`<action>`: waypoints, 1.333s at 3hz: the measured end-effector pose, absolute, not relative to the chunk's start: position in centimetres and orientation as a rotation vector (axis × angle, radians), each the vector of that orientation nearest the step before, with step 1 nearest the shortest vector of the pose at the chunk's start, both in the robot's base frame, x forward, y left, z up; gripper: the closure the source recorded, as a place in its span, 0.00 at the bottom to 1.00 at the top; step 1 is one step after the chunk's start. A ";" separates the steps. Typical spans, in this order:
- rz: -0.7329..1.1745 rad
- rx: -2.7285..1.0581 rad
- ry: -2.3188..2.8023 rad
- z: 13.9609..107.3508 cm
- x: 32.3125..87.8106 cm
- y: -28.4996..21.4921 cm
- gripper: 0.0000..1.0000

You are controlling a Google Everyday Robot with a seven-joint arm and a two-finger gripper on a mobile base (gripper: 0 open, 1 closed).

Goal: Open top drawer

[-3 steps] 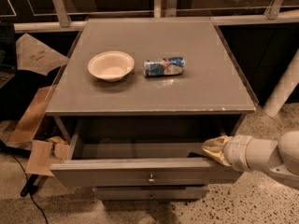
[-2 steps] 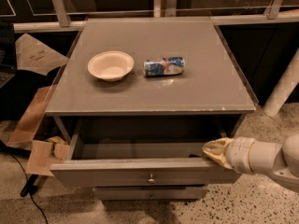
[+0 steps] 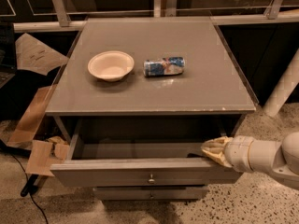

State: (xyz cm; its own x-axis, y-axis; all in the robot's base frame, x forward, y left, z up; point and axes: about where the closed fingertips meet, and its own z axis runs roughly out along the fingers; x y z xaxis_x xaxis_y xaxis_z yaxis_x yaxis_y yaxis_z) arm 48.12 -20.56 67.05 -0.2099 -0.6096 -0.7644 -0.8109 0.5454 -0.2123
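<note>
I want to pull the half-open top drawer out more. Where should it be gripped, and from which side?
Grip the small round knob centred on the top drawer, coming straight from the front: it protrudes from a flat face. The gripper sits at the drawer's right top edge.

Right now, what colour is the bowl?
Bowl: cream, camera view; gripper at right end of top drawer.

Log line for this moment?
top drawer: open | gripper: at its right front edge | tabletop: bowl, can lying sideways

Cream-tan hand (image 3: pixel 211 149) at lower right, on smooth white cylindrical arm (image 3: pixel 264 156).
</note>
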 end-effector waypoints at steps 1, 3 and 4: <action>0.312 -1.156 1.924 66.8 48.3 -20.5 0.36; 0.332 -1.165 1.923 67.4 47.9 -20.5 0.00; 0.334 -1.159 1.899 69.4 48.0 -20.3 0.00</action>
